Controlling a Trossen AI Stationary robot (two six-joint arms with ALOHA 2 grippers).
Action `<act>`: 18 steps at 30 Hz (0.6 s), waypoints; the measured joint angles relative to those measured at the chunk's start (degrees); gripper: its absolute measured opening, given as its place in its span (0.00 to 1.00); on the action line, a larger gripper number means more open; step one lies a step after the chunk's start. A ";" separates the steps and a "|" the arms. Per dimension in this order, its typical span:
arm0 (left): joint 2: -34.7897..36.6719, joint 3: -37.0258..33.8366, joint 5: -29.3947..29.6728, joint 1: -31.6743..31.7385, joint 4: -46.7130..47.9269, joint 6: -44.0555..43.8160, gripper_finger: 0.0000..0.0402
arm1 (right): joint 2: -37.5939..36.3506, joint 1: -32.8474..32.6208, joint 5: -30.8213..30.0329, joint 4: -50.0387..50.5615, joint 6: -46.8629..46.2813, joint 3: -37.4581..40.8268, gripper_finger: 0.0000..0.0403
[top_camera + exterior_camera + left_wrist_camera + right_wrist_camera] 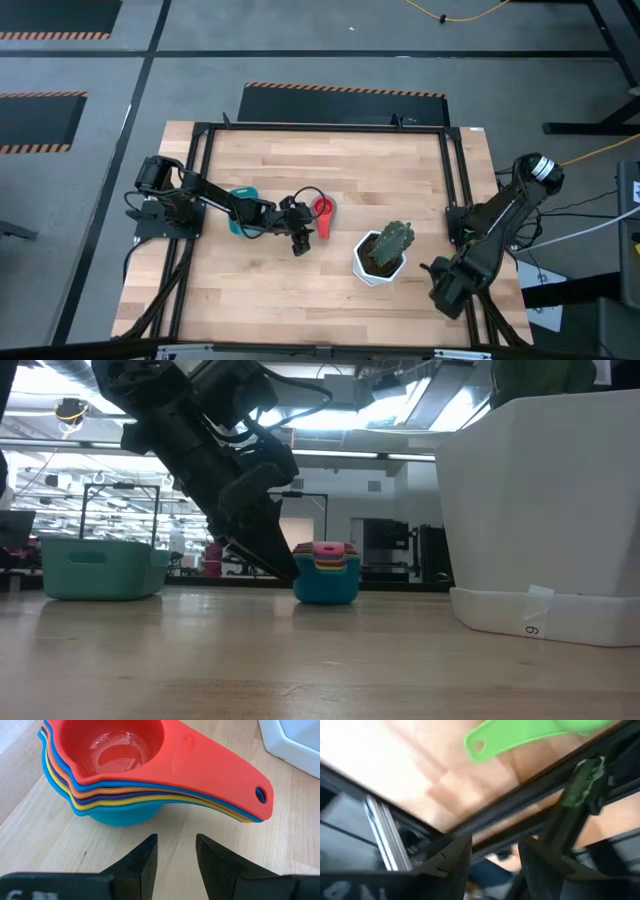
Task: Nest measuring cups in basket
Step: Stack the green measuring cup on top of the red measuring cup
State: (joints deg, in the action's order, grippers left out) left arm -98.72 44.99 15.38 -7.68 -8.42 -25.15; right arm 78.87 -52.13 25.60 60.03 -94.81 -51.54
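Several measuring cups are nested in one stack (323, 212) (327, 572) (115, 765) that stands on the table by the bottom of its blue lowest cup, red cup on top, handles fanned to one side. My left gripper (300, 243) (176, 852) is open, low over the table just near of the stack and touching nothing. The teal basket (243, 200) (100, 567) stands left of the stack, partly under my left arm. A green cup's handle (510, 737) shows only in the right wrist view, beyond my open right gripper (440, 285) (492, 852) at the table's right near corner.
A white hexagonal pot with a green plant (383, 255) (540, 510) stands right of and nearer than the stack. A black metal frame (320, 128) rims the table; one of its bars (530, 785) passes close to my right gripper.
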 joint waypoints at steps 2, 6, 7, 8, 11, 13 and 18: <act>0.00 0.00 0.00 0.00 0.00 0.00 0.32 | -1.41 0.51 0.24 -3.81 -4.80 2.86 0.41; 0.00 0.00 0.00 0.00 0.00 0.00 0.32 | -3.04 1.86 -1.46 -14.82 -10.53 7.19 0.41; 0.00 0.00 0.00 -0.02 -0.03 0.00 0.32 | -3.12 2.30 -2.53 -17.38 -11.55 7.99 0.41; 0.00 0.00 0.00 -0.02 -0.02 0.02 0.32 | -3.06 2.75 -3.27 -18.93 -12.43 8.68 0.41; 0.00 0.00 0.00 -0.02 -0.03 0.02 0.32 | -2.66 3.86 -3.47 -20.29 -15.03 10.25 0.41; 0.00 0.00 0.00 -0.02 -0.05 0.02 0.32 | -2.50 4.13 -3.19 -20.27 -16.60 11.51 0.41; 0.00 0.00 0.02 -0.02 -0.24 0.02 0.32 | -1.88 5.63 -3.06 -20.44 -18.41 13.42 0.41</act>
State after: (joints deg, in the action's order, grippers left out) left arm -98.72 44.99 15.40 -7.70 -8.67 -25.12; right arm 76.99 -46.50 22.54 39.60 -113.22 -38.12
